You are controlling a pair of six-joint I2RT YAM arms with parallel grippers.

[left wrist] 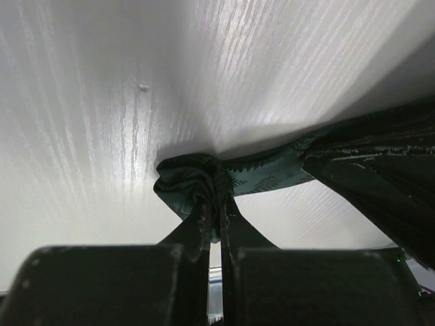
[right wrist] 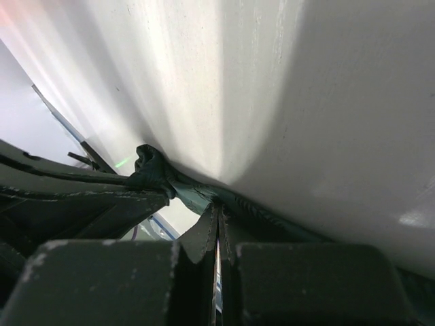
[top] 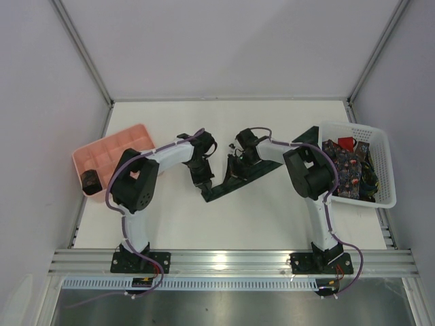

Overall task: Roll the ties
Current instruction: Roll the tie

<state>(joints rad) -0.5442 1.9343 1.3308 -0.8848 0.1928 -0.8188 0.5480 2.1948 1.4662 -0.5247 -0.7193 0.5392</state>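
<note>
A dark green tie [top: 260, 171] lies slanted across the middle of the table. Its near end is bunched into a small wad [left wrist: 187, 180], and my left gripper [left wrist: 216, 204] [top: 202, 183] is shut on that wad. Just to its right, my right gripper [right wrist: 219, 209] [top: 236, 170] is shut on the tie's edge, a short way along the strip. In the right wrist view the bunched end [right wrist: 151, 166] shows to the left, with the tie [right wrist: 197, 193] stretched between the two grips. A rolled dark coil [top: 90, 180] sits in the pink tray [top: 112, 153].
A white lattice basket [top: 355, 127] at the right holds more ties, among them a floral one [top: 346, 166] and a red one [top: 345, 142]. The pink tray lies at the left table edge. Grey walls enclose the table on three sides.
</note>
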